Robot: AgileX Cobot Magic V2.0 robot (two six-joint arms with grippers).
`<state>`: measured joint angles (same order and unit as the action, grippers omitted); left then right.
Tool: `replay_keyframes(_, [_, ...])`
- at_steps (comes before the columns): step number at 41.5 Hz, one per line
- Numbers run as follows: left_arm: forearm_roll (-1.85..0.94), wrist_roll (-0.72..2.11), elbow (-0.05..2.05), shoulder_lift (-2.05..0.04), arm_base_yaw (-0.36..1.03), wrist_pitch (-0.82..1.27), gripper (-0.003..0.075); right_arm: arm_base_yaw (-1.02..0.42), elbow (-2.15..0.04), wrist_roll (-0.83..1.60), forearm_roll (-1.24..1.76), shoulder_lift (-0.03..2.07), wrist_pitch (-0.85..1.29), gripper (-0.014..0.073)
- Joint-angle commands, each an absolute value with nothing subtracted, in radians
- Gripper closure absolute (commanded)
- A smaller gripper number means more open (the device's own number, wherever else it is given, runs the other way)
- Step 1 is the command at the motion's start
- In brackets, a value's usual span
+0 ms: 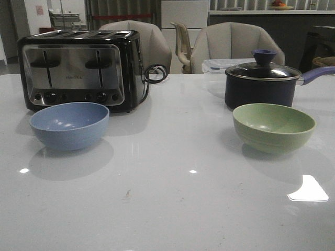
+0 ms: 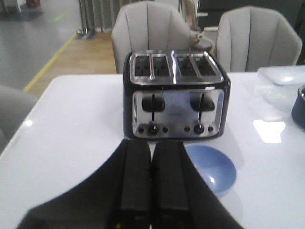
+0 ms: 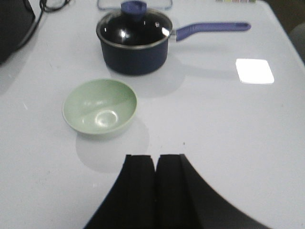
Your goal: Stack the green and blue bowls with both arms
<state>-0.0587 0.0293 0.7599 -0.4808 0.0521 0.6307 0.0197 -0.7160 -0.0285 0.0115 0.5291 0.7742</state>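
The dusty blue bowl [image 1: 69, 125] stands upright on the white table at the left, in front of the toaster; it also shows in the left wrist view [image 2: 213, 168]. The pale green bowl [image 1: 274, 127] stands upright at the right, in front of the saucepan; it also shows in the right wrist view [image 3: 99, 108]. Neither arm shows in the front view. My left gripper [image 2: 152, 145] is shut and empty, above the table short of the blue bowl. My right gripper [image 3: 156, 158] is shut and empty, short of the green bowl.
A black and chrome four-slot toaster [image 1: 81, 69] stands at the back left with its cord beside it. A dark saucepan [image 1: 261, 83] with a glass lid, purple knob and purple handle stands at the back right. A clear plastic container [image 1: 222, 64] lies behind it. Grey chairs stand beyond the table.
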Motion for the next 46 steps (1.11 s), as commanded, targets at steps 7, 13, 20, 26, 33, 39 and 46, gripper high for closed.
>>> replay_keyframes(7, [-0.067,0.023,0.719,-0.586,0.059,0.591,0.0622,0.028,-0.751,-0.025,0.0,0.656,0.783,0.0558])
replay_keyframes(13, [-0.067,0.023,0.704,-0.636,0.059,0.594,0.062,0.028,-0.751,-0.025,0.0,0.713,0.806,0.0524])
replay_keyframes(20, [-0.067,0.024,0.704,-0.669,0.059,0.594,0.0435,0.028,-0.751,-0.025,0.0,0.749,0.81,0.0165])
replay_keyframes(26, [-0.058,0.024,0.704,-0.679,0.059,0.59,0.0115,0.028,-0.751,-0.025,0.0,0.748,0.793,-0.0036])
replay_keyframes(33, [-0.063,0.031,0.704,-0.679,0.059,0.567,0.0085,0.028,-0.751,-0.025,0.0,0.757,0.769,-0.0027])
replay_keyframes(39, [-0.168,0.143,0.704,-0.679,0.108,0.507,0.0085,0.028,-0.759,-0.025,0.023,0.817,0.734,-0.0027])
replay_keyframes(46, [-0.24,0.249,0.704,-0.679,0.253,0.48,0.0085,0.028,-0.834,-0.025,0.057,0.974,0.731,-0.0027])
